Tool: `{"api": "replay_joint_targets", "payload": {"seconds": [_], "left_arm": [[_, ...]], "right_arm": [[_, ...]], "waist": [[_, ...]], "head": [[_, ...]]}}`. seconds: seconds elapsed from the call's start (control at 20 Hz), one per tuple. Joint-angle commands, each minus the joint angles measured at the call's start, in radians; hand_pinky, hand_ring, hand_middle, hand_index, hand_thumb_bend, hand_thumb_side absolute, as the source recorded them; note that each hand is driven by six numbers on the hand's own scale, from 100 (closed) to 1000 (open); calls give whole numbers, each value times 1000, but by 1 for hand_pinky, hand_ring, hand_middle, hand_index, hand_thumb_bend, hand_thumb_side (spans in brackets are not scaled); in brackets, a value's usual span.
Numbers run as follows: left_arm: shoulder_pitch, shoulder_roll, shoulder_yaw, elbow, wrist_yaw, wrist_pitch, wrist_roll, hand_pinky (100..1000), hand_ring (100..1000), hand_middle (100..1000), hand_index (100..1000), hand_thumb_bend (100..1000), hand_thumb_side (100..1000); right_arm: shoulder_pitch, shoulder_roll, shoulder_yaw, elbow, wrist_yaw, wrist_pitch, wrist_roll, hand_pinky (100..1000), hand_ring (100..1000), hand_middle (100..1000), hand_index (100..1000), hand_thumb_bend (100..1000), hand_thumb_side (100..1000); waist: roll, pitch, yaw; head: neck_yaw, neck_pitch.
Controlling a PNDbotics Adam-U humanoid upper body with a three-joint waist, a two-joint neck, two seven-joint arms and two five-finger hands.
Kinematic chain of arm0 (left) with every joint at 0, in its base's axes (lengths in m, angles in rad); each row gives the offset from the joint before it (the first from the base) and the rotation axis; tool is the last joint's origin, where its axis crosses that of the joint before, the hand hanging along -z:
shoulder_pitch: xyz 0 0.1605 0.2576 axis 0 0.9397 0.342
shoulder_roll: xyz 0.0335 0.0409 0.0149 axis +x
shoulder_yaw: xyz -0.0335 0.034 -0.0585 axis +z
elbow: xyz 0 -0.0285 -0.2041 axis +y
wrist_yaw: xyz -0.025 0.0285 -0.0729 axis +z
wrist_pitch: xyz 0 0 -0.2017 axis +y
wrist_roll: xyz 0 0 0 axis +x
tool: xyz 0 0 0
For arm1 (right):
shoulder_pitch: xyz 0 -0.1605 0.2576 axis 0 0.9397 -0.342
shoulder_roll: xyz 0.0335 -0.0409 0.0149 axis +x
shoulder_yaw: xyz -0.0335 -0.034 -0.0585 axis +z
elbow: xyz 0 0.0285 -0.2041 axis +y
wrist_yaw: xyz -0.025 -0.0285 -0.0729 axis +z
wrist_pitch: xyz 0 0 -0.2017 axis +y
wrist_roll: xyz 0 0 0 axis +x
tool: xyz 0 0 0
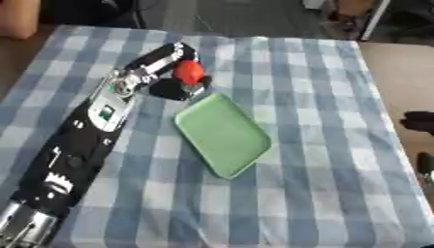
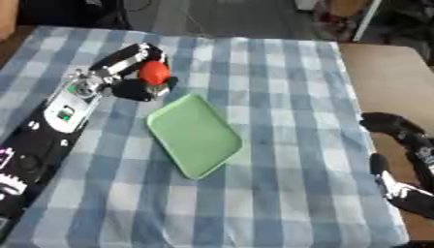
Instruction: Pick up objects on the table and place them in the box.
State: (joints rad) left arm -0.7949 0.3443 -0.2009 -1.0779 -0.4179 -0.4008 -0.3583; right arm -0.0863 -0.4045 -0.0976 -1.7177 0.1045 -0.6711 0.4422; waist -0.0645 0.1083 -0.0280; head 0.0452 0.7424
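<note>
A small red object (image 1: 189, 72) sits in the curled fingers of my left hand (image 1: 166, 61), just beyond the far corner of a flat green tray (image 1: 222, 134). The hand and the red object hang slightly above the blue-and-white checked tablecloth (image 1: 322, 145). My left arm stretches in from the lower left. My right hand (image 2: 405, 145) hovers past the tablecloth's right edge, fingers relaxed, holding nothing.
The green tray lies askew in the middle of the table with nothing on it. Brown tabletop (image 2: 373, 68) shows past the right edge of the tablecloth. Dark clutter lies beyond the far edge.
</note>
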Motion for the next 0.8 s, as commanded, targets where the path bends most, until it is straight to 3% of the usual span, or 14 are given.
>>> {"api": "replay_joint_targets", "payload": {"seconds": [0.05,0.8], "left_arm": [[-30,-3,-14,-18,-3,-20,-7,601,310,247,320,100,408],[-14,-24,-92,-65,-26,-96,-38,609,316,243,336,100,388]], "right_arm": [[-14,-16,-3,-11,-7,-236,239,832,829,855,844,100,457],[-13,-15,1,-12,-12,-236,246,832,829,855,844,100,460]], "waist": [[0,-11,-1],[1,-14,-2]], "head": [[8,-9],[18,-8]]}}
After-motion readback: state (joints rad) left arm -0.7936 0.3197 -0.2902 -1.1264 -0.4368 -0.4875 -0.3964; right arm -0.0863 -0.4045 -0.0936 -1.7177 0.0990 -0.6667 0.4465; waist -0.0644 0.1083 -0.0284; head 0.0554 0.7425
